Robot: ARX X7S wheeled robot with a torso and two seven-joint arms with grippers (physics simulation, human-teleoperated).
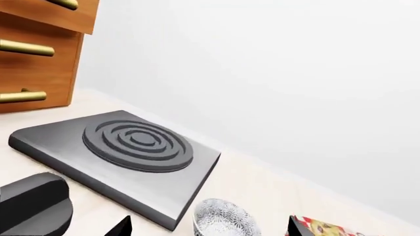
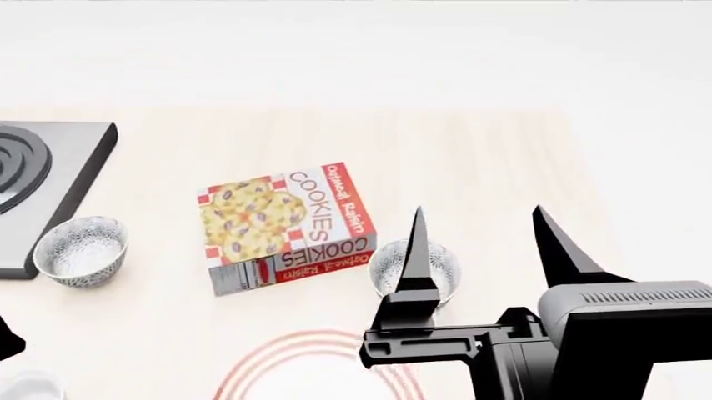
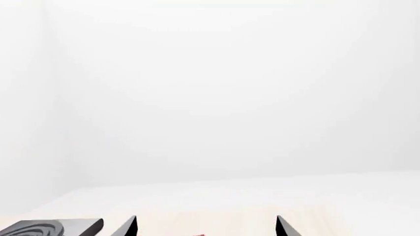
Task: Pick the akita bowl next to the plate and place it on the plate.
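Up close in the head view, the right gripper (image 2: 484, 250) has its two black fingers spread wide, holding nothing. Its left finger (image 2: 414, 250) overlaps the akita bowl (image 2: 434, 262), which stands upright on the pale counter (image 2: 501, 167), beside a cookie box (image 2: 283, 227) and just beyond the red-ringed plate (image 2: 283, 362). A second speckled bowl (image 2: 82, 248) sits by a grey burner (image 2: 39, 183). How the left gripper stands cannot be told

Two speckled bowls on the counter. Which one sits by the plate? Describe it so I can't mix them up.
Start at the cookie box. The akita bowl sits just right of it, above the red-ringed plate, partly behind the right gripper. Its twin stands far left beside the grey burner.
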